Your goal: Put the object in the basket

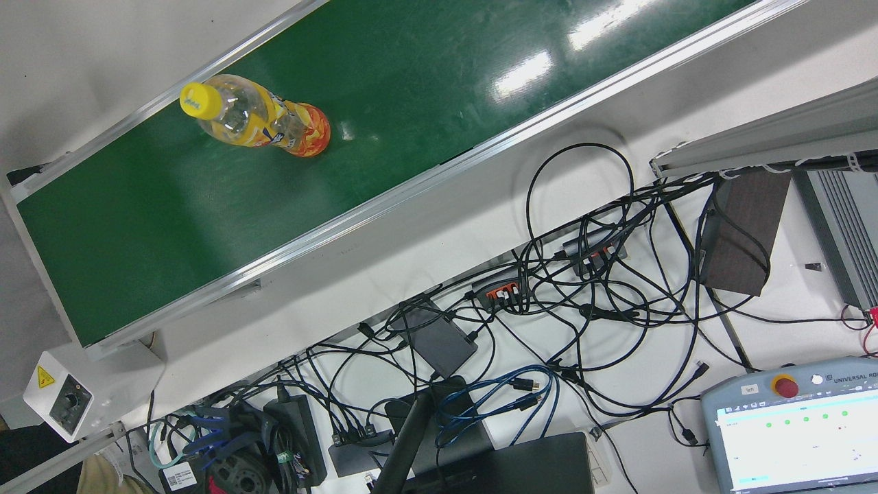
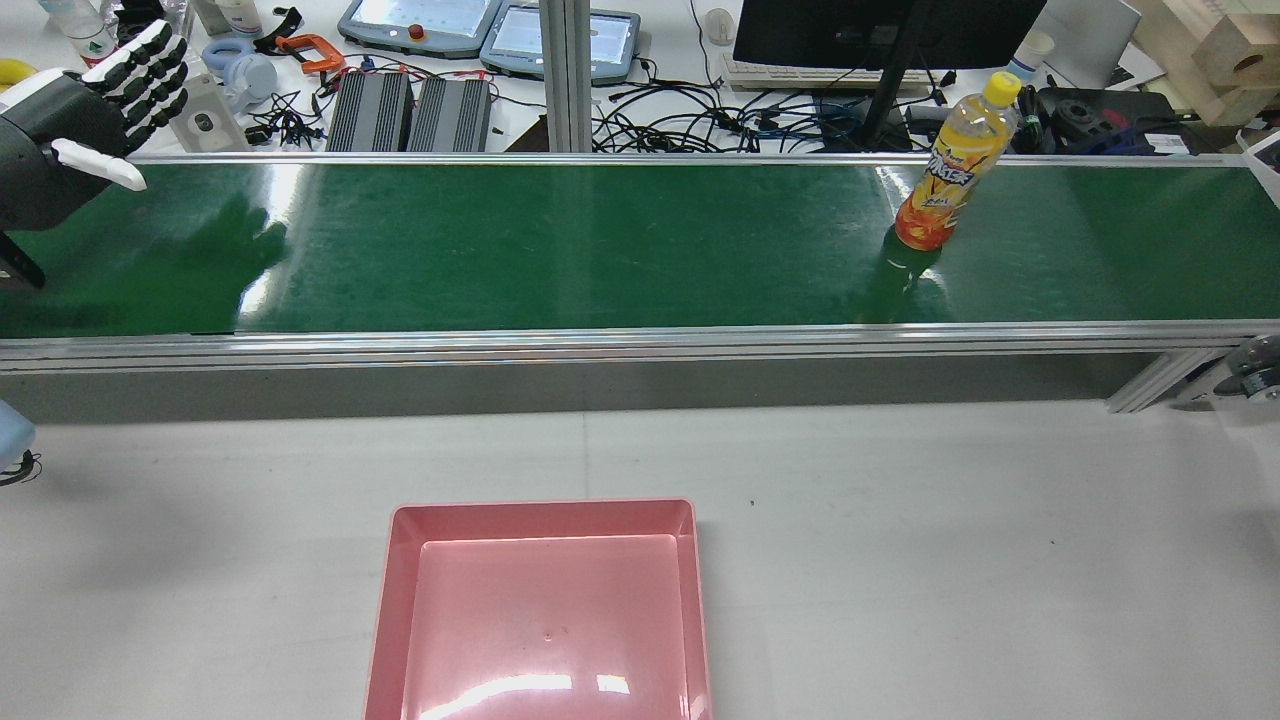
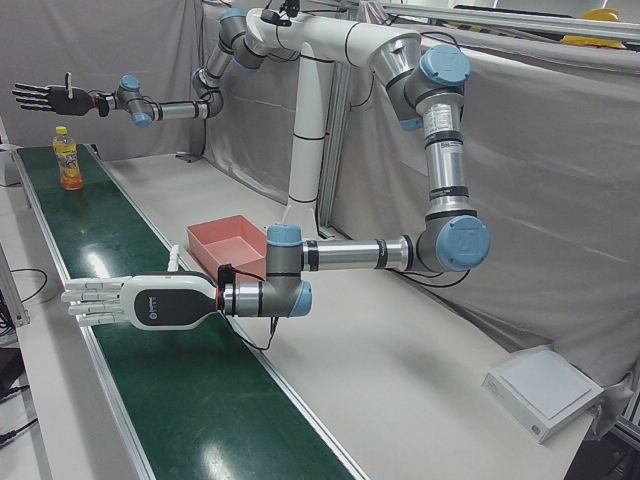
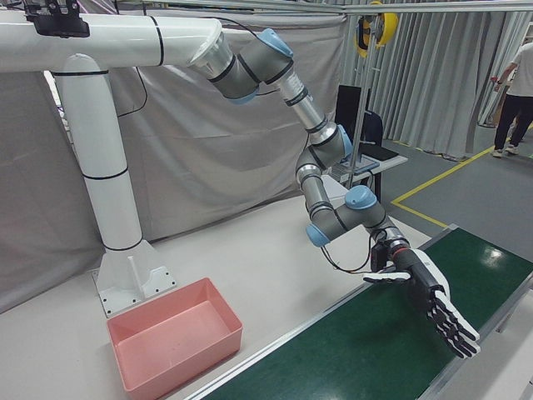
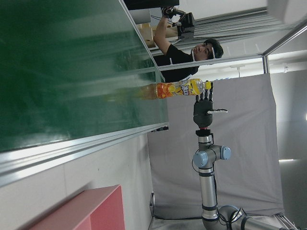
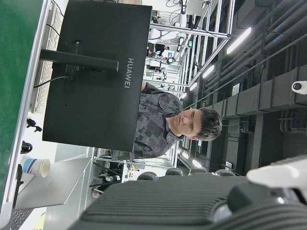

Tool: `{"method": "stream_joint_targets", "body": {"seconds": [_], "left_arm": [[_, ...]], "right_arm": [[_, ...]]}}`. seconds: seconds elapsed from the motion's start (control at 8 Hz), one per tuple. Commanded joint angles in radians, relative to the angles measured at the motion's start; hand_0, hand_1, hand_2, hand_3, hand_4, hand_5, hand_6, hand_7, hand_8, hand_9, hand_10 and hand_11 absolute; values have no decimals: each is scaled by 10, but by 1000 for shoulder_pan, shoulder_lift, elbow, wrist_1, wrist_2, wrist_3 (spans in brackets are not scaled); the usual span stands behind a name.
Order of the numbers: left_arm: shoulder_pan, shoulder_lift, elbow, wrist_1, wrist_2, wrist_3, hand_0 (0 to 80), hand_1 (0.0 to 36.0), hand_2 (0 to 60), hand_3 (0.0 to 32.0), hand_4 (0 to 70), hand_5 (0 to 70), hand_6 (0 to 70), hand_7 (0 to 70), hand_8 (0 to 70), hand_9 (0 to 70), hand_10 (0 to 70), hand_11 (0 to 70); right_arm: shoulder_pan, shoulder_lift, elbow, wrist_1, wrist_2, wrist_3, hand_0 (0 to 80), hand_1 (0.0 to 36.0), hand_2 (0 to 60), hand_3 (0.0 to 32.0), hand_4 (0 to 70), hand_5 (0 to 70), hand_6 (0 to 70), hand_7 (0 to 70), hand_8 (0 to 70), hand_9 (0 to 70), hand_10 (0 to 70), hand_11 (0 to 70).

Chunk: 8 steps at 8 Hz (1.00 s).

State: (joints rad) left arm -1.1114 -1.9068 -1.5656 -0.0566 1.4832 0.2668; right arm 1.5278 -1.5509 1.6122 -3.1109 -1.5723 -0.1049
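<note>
Bottle (image 2: 950, 170): yellow cap, orange-and-yellow label, clear shoulder. It is seen standing upright on the green conveyor belt (image 2: 600, 240), toward the right end and about midway across the belt's width. Nothing is touching it.

Basket (image 2: 545, 515): a pink, shallow, square tray, set on the white table on the near side of the belt, left of centre. It is well apart from the bottle.

Left hand (image 2: 90, 110): held on edge over the left end of the belt, fingers stretched out straight and spread, thumb up. Nothing is held. In the left-front view it is seen level above the belt surface, clear of it.

Right hand (image 3: 45, 97): raised at the right end of the station, higher than the bottle's cap, fingers extended and apart. Nothing is held. In the left hand view it appears just beside the cap, but a gap is seen between them in the left-front view.

A tangle of cables (image 1: 583, 295) is noted on the table beyond the belt's far rail.
</note>
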Motion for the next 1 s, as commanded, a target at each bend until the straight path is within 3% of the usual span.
{"method": "stream_joint_targets", "body": {"seconds": [0.0, 0.38, 0.88], "left_arm": [[2, 5, 2, -39, -1, 3, 590, 100, 0, 22, 0, 0, 0, 0, 0, 0, 0, 0], [2, -3, -2, 39, 2, 5, 596, 103, 0, 12, 0, 1, 0, 0, 0, 0, 0, 0], [2, -3, -2, 34, 0, 0, 603, 107, 0, 8, 0, 13, 0, 0, 0, 0, 0, 0]], "right_arm": [[0, 0, 0, 0, 0, -1, 0, 0, 0, 0, 0, 0, 0, 0, 0, 0, 0, 0], [0, 0, 0, 0, 0, 1, 0, 0, 0, 0, 0, 0, 0, 0, 0, 0, 0, 0], [0, 0, 0, 0, 0, 1, 0, 0, 0, 0, 0, 0, 0, 0, 0, 0, 0, 0]]}}
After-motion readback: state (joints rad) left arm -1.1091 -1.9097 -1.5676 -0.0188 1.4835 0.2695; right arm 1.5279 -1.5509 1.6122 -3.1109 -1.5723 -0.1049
